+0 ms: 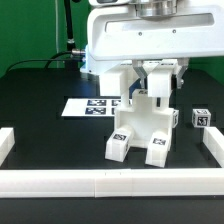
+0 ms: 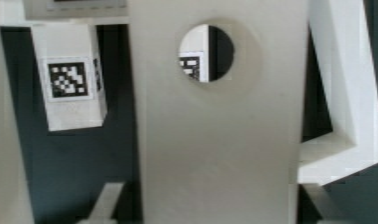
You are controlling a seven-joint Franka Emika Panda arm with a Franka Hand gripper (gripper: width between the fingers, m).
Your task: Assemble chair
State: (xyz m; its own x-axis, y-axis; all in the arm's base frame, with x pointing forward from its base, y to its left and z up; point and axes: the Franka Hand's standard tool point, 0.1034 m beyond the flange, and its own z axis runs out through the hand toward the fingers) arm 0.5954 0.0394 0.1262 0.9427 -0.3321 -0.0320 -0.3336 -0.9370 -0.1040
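The chair (image 1: 140, 128) stands as a partly joined white structure at the table's middle. A flat panel (image 1: 150, 100) lies level across the top of a blocky body on two tagged feet (image 1: 120, 146) (image 1: 158, 151). My gripper (image 1: 152, 82) reaches down from above and is shut on that panel. In the wrist view the panel (image 2: 212, 140) fills the space between my fingers (image 2: 109, 203), and it has an oval hole (image 2: 214, 55) with a tag showing through it. A tagged white part (image 2: 67, 85) lies beyond the panel. A loose tagged cube (image 1: 201, 118) sits at the exterior view's right.
The marker board (image 1: 92, 106) lies flat behind the chair toward the exterior view's left. A low white border rail (image 1: 110, 181) runs along the front and up both sides (image 1: 6, 145) (image 1: 214, 148) of the black table.
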